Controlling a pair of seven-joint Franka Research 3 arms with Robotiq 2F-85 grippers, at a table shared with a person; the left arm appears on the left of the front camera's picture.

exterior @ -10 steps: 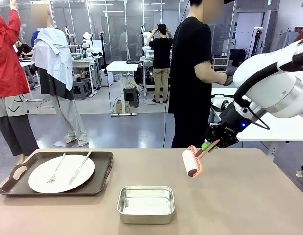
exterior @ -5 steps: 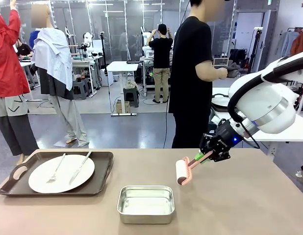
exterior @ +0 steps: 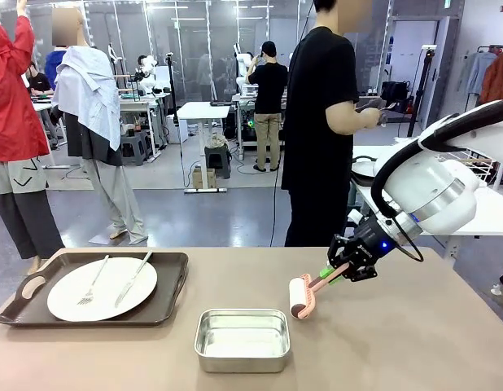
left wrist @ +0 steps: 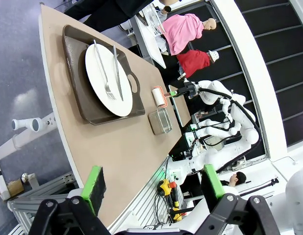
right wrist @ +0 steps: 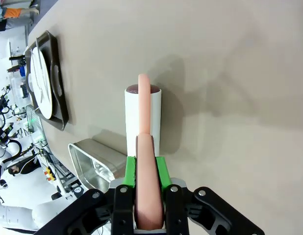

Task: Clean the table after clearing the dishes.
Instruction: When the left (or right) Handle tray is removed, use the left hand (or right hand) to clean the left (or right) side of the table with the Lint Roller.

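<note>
1. The left gripper (left wrist: 154, 185), black with green pads, has its two fingers spread wide, with nothing between them
2. On the left part of the smooth matte beige-brown table (exterior: 414, 342) lies a dark brown rectangular tray with handles (exterior: 168, 281); on it a round white plate (exterior: 68, 300) carries a silver fork (exterior: 93, 283) and a silver knife (exterior: 133, 278)
3. Near the middle stands a shiny rectangular steel pan (exterior: 242, 314)
4. Just right of the pan is a lint roller (exterior: 301, 295), a white cylinder on a pink handle, low at the table top; I cannot tell if it touches
5. The right gripper (exterior: 333, 271) pinches the pink handle between its green pads
</note>
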